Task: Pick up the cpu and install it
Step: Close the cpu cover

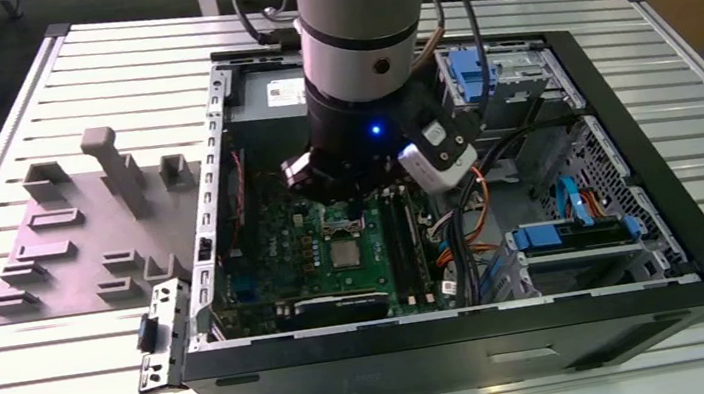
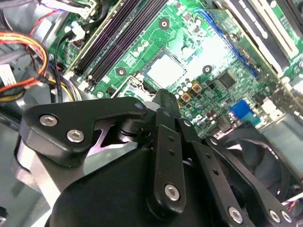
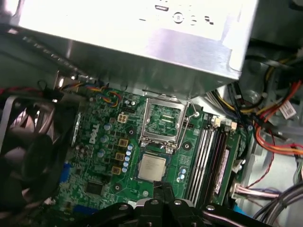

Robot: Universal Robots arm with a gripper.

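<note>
The cpu (image 3: 152, 167) is a small silvery square lying flat in its socket on the green motherboard (image 3: 102, 161). In the second wrist view the cpu (image 2: 164, 70) shows bright, and in the exterior view the cpu (image 1: 343, 253) sits mid-board inside the case. The silver socket frame (image 3: 164, 118) stands hinged open just beside it. My gripper (image 3: 163, 191) hovers above the chip's edge with its black fingers (image 2: 165, 101) pressed together, shut, holding nothing. The arm's wrist (image 1: 366, 145) hangs over the board.
The open black computer case (image 1: 478, 343) lies on a slatted metal table. A grey metal box (image 3: 142, 38), a black fan (image 3: 23, 156), memory slots (image 3: 210, 156) and orange cables (image 3: 279, 118) surround the socket. A grey fixture plate (image 1: 75, 241) sits at the exterior view's left.
</note>
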